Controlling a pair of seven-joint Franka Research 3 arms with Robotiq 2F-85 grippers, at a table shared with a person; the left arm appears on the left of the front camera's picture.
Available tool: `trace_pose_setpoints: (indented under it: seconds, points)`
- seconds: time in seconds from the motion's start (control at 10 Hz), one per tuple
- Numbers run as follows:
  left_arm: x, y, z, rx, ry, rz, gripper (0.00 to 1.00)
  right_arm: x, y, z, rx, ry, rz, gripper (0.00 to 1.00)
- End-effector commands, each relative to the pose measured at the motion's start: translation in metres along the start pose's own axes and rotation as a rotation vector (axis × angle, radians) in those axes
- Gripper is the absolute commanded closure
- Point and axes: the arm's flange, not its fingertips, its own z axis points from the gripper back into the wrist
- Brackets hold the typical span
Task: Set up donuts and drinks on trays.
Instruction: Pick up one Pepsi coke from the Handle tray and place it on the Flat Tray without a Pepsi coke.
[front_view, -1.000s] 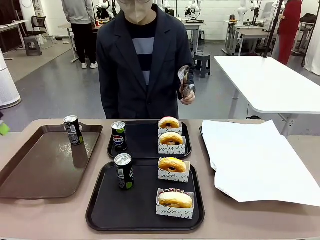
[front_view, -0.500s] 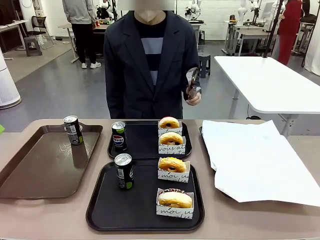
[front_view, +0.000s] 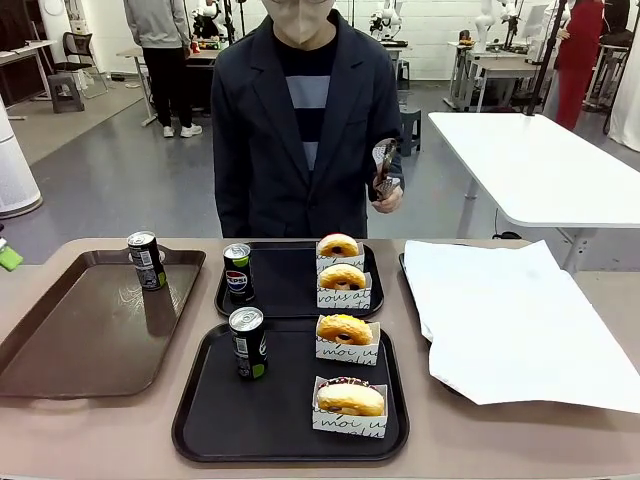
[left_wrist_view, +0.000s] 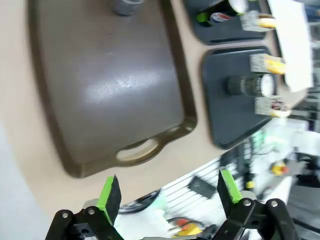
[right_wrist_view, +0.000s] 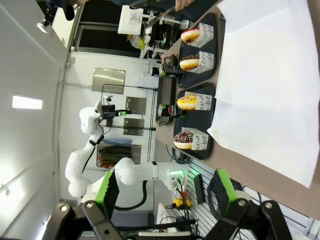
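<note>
Already donuts (front_view: 343, 278) and drinks (front_view: 247, 342) on trays (front_view: 210, 410)

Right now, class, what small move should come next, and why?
Probably none beyond parking the open left tool aside: the near tray and far tray each hold a can and two donuts; one spare can stands on the brown tray.

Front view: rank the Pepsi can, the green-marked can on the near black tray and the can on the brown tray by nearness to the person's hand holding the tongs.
1. Pepsi can, far black tray, below-left of the person's hand.
2. Green-marked can, near black tray, closer to the camera.
3. Can on the brown tray, far left.
</note>
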Motion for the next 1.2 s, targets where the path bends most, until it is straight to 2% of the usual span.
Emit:
trace_pose_setpoints:
  seconds: [0.0,0.1,0.2,0.3,0.4,0.6,1.1]
  points:
    - [0.035,0.047,0.013,-0.511,0.097,0.049,0.00,0.002,0.001,0.000,0.024,-0.011,0.021,0.00]
    - [0.046,0.077,0.016,-0.696,0.122,0.102,0.00,0.002,0.001,0.000,0.024,-0.011,0.021,0.00]
    - [0.044,0.103,0.016,-0.830,0.108,0.114,0.00,0.002,0.001,0.000,0.024,-0.011,0.021,0.00]
    - [0.039,0.120,0.019,-0.924,0.081,0.073,0.00,0.002,0.001,0.000,0.024,-0.011,0.021,0.00]
    - [0.034,0.128,0.020,-0.916,0.078,0.040,0.00,0.002,0.001,0.000,0.024,-0.011,0.021,0.00]
    - [0.019,0.148,0.015,-0.869,0.005,0.059,0.00,0.002,0.001,0.000,0.024,-0.011,0.021,0.00]
    - [0.001,0.179,0.034,-0.799,-0.032,0.079,0.00,0.002,0.001,0.000,0.024,-0.011,0.021,0.00]
